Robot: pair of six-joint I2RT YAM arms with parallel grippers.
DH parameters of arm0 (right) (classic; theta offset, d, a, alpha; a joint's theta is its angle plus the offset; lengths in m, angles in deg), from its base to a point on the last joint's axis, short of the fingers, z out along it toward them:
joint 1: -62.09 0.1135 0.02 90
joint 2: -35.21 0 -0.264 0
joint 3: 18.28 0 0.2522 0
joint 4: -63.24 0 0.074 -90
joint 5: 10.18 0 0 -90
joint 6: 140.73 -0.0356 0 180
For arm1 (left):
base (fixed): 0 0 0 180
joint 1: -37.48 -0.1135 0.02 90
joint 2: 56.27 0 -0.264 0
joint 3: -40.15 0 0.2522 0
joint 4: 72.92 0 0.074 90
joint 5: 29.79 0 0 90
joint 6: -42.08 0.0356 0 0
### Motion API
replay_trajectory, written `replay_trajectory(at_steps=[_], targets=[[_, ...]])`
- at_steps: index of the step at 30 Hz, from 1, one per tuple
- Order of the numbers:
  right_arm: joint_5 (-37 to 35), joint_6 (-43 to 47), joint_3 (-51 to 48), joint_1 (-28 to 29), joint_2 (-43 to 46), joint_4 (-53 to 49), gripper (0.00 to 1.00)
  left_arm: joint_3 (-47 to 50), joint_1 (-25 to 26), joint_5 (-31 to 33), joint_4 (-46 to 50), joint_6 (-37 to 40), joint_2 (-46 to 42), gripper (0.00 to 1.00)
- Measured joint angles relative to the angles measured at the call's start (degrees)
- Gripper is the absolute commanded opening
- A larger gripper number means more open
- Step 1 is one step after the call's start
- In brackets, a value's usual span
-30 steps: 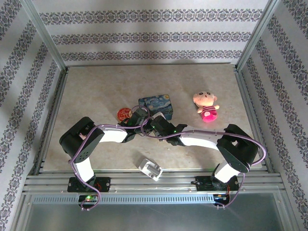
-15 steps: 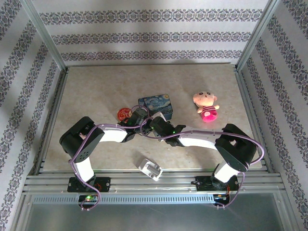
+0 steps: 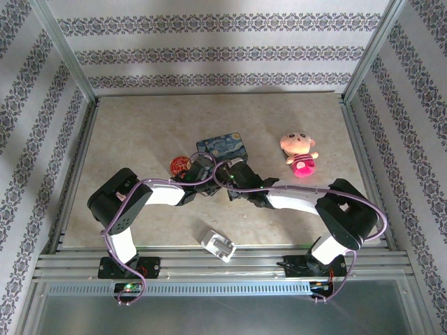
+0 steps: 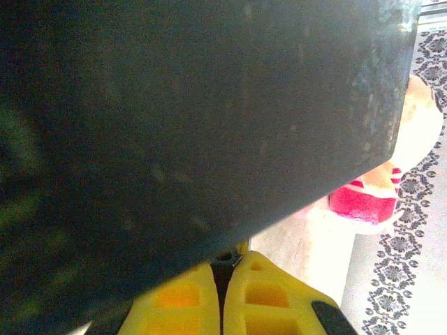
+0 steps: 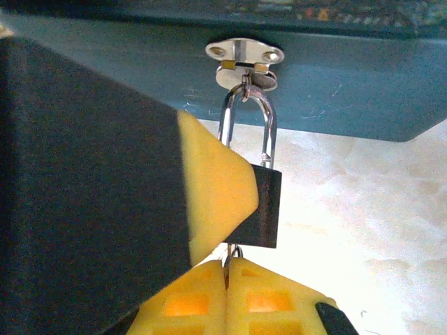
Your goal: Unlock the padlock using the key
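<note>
The padlock (image 5: 265, 209), a small dark body on a silvery shackle (image 5: 267, 132), hangs from the hasp (image 5: 244, 59) of the blue painted tin (image 5: 335, 91). My left gripper (image 4: 223, 264) is shut on the padlock's body; one of its yellow pads (image 5: 209, 195) presses the body's left side. The key (image 5: 233, 252) shows as a thin metal sliver and ring just under the padlock's bottom. My right gripper (image 5: 227, 264) is shut on it. From above, both grippers meet at the tin's (image 3: 222, 145) near edge, the left gripper (image 3: 202, 169) beside the right gripper (image 3: 225, 173).
A round red-and-gold disc (image 3: 180, 165) lies just left of the tin. A pink plush doll (image 3: 299, 155) sits to the right of the tin. A white blocky plug (image 3: 218, 244) lies near the front edge between the arm bases. Metal rails border the table.
My right gripper has closed on the key and moved slightly to the right. The tin has shifted back and turned slightly. The left gripper stays shut.
</note>
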Motion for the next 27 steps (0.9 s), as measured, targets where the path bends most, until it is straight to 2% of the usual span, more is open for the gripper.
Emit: replay_trajectory(at_steps=[12, 27], targets=[[18.9, -8.3, -5.1, -8.8, 2.6, 7.0, 0.0, -0.3, 0.0, -1.3, 0.0, 0.0, 0.0, 0.0], [31.3, -17.7, -8.9, -14.7, 2.7, 13.9, 0.0, 0.0, 0.0, -2.4, -1.0, 0.0, 0.0, 0.0]])
